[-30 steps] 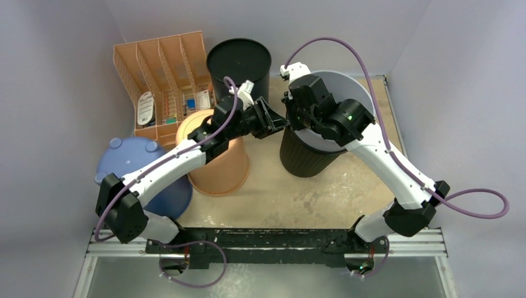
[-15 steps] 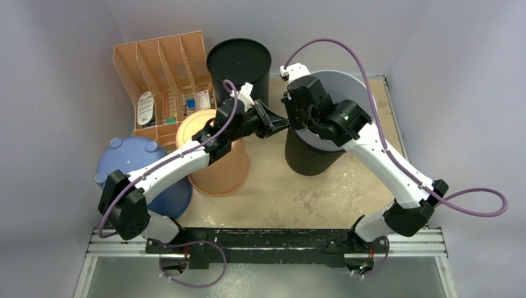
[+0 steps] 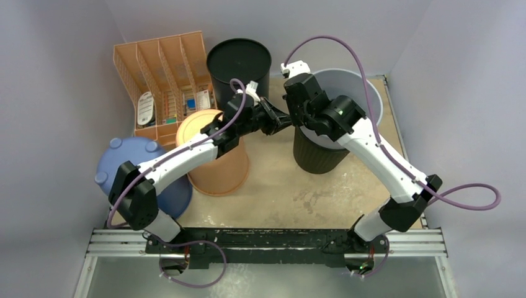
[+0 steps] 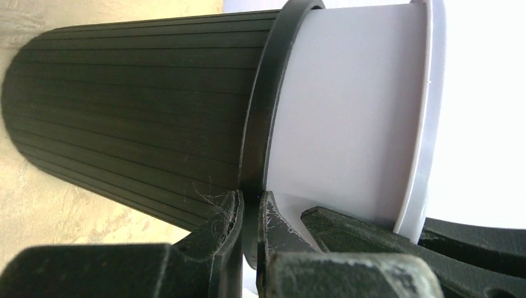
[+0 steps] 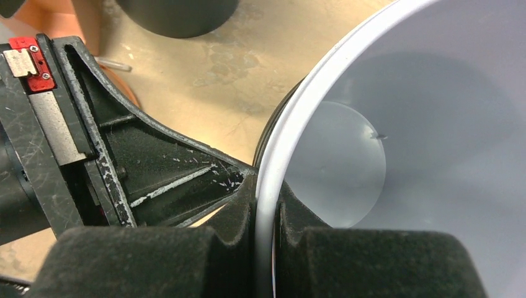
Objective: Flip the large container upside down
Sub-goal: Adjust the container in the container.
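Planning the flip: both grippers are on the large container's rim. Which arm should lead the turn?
Left, probably. The left gripper clamps the black outer rim, so it should carry the whole large container. The right gripper appears to pinch only the grey liner, which could slide out.

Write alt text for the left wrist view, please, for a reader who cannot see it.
The left gripper is shut on the dark rim of a black ribbed bin, seen side-on. A pale grey bin nested inside it sticks out past that rim, and tan table shows beyond.
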Motion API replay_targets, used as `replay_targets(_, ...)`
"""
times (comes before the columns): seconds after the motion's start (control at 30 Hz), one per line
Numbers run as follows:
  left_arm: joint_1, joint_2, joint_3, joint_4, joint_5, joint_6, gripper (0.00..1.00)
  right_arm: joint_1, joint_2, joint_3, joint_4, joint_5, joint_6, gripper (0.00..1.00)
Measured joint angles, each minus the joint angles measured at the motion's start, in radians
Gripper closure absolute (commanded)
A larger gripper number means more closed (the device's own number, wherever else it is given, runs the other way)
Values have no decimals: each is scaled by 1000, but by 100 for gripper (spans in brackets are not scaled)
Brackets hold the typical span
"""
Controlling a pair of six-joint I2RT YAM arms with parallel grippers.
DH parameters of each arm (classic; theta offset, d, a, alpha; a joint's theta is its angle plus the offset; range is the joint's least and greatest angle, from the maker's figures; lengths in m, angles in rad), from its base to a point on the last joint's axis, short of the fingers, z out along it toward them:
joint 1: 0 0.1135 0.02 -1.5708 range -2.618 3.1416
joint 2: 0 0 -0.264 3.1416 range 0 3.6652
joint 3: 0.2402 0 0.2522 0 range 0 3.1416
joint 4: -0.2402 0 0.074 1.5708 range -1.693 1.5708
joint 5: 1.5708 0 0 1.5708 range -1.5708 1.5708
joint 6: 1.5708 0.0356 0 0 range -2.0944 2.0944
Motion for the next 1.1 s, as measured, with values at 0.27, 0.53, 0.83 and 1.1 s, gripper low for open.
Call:
replay_targets(0.27,-37,106,200,-206,-82,24,100,-9,32,10,-14,69,-20,100)
replay_targets(0.53,-58,107,246,-270,-153,41,100,-11,35,50,-31,82,-10,100)
replay_targets(0.83,-63,95,235,-167,-171,38,100,-11,81,224,-97,129,-18,100)
replay_targets(1.1,-65,102,192,-87,-168,37,100,-13,99,259,-131,139,-19,100)
